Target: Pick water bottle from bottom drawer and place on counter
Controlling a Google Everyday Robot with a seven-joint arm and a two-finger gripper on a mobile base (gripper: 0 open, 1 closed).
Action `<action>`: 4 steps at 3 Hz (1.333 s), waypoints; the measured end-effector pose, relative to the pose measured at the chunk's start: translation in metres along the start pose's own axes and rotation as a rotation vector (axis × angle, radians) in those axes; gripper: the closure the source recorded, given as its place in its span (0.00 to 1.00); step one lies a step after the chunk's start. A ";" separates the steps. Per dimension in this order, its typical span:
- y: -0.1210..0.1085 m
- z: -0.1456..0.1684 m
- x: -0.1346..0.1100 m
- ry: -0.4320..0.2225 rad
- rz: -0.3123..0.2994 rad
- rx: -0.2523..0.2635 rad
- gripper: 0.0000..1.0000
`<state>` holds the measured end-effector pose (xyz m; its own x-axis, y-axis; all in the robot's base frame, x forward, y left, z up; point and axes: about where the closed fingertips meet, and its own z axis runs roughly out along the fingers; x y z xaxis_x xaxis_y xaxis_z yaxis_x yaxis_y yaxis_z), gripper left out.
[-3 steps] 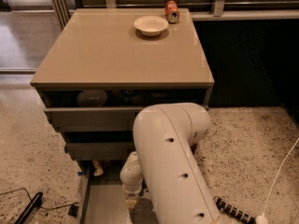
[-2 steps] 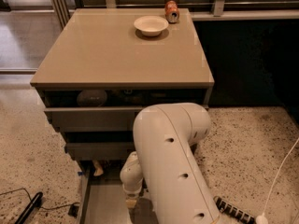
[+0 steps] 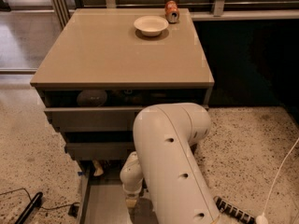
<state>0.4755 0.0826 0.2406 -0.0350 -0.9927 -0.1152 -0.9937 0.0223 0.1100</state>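
The bottom drawer (image 3: 100, 204) is pulled out at the foot of the grey cabinet, and its flat grey inside shows. My white arm reaches down into it from the lower right. My gripper (image 3: 132, 203) is low inside the drawer, near the bottom edge of the view, mostly hidden by the arm and wrist. The water bottle is not in sight. The beige counter (image 3: 117, 55) is the cabinet's top, above and behind the arm.
A white bowl (image 3: 150, 25) and an orange soda can (image 3: 171, 11) stand at the counter's back edge. The two upper drawers are partly open, with a round grey item (image 3: 92, 97) in the top one. A small beige object (image 3: 97, 168) sits at the bottom drawer's back. Cables lie on the floor at both sides.
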 end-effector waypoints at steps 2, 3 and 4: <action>0.004 -0.029 0.013 -0.010 0.048 0.034 1.00; 0.009 -0.082 0.026 0.012 0.069 0.110 1.00; 0.026 -0.141 0.039 0.058 0.093 0.193 1.00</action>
<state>0.4629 0.0273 0.3786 -0.1264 -0.9904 -0.0561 -0.9887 0.1304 -0.0741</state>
